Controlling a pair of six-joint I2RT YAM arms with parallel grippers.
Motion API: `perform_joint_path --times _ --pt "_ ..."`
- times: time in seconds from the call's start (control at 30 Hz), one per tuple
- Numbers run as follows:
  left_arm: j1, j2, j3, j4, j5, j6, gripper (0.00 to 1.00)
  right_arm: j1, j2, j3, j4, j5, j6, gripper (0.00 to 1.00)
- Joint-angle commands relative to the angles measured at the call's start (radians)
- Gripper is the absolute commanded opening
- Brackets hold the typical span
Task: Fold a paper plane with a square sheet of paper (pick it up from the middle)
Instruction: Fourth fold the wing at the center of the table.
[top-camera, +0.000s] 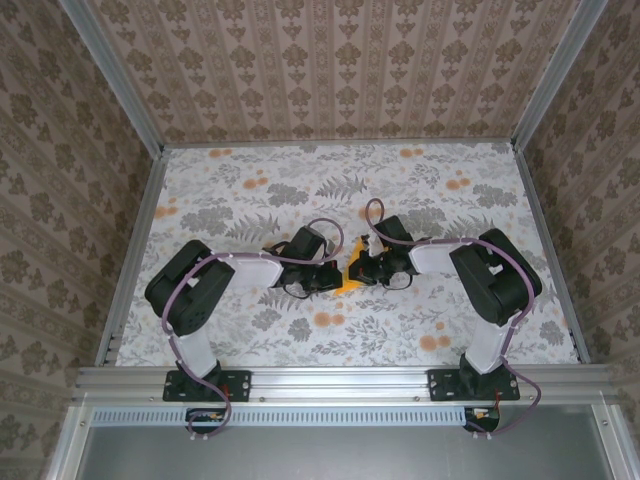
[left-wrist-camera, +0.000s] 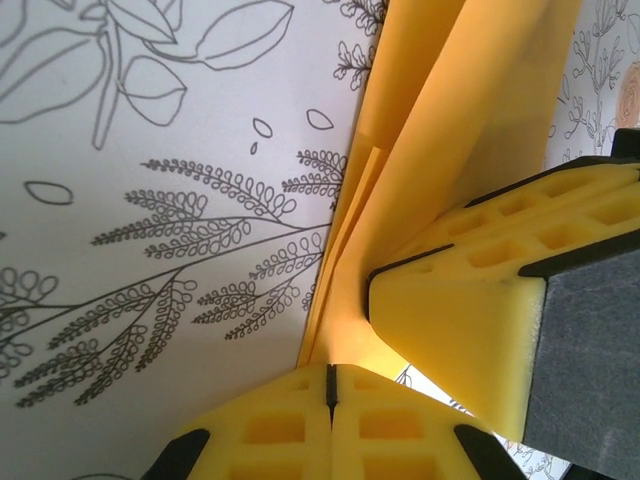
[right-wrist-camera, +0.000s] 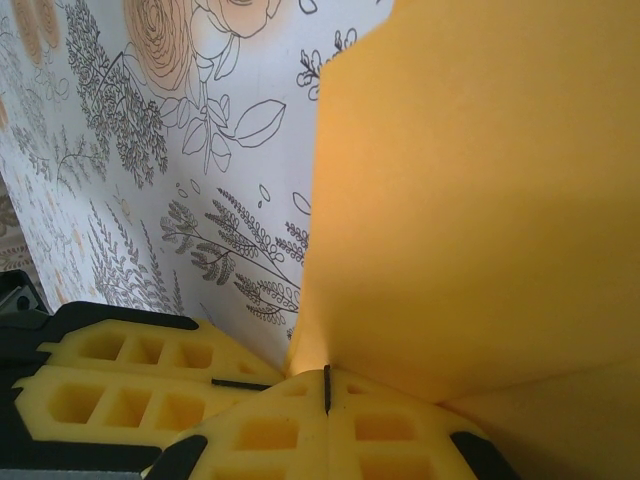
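Observation:
The square sheet of paper (top-camera: 352, 277), orange-yellow and folded into layers, stands between both grippers at mid-table. My left gripper (top-camera: 336, 279) comes in from the left, my right gripper (top-camera: 364, 270) from the right, tips almost meeting. In the left wrist view the left gripper (left-wrist-camera: 330, 385) is shut, and the paper (left-wrist-camera: 440, 120) rises from its seam as long creased flaps. The right gripper's yellow fingers (left-wrist-camera: 470, 300) press close beside it. In the right wrist view the right gripper (right-wrist-camera: 327, 388) is shut on the paper (right-wrist-camera: 470, 200), with the left gripper's fingers (right-wrist-camera: 130, 385) at lower left.
The floral cloth (top-camera: 250, 190) covers the table inside patterned walls with aluminium posts (top-camera: 120, 270). A metal rail (top-camera: 340, 378) runs along the near edge by the arm bases. Both arms are bent inward, elbows out toward the side walls.

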Motion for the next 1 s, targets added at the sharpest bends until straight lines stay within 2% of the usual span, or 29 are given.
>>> perform_joint_path --times 0.0,0.2,0.53,0.77,0.97 --pt "0.002 0.021 0.007 -0.137 -0.055 0.0 0.0 0.001 0.002 0.024 -0.057 0.055 -0.012 0.05" --pt "0.001 0.014 -0.002 -0.212 -0.083 0.008 0.0 -0.046 0.039 0.052 -0.061 0.084 -0.022 0.04" --pt "0.001 0.018 -0.011 -0.207 -0.081 0.006 0.0 -0.152 0.041 0.107 -0.065 0.125 -0.049 0.04" --pt "0.003 0.02 -0.008 -0.203 -0.08 0.01 0.0 -0.085 -0.071 0.044 -0.019 0.051 -0.045 0.05" --pt "0.001 0.026 -0.004 -0.206 -0.083 0.007 0.0 0.003 -0.063 -0.009 0.004 0.041 -0.028 0.05"
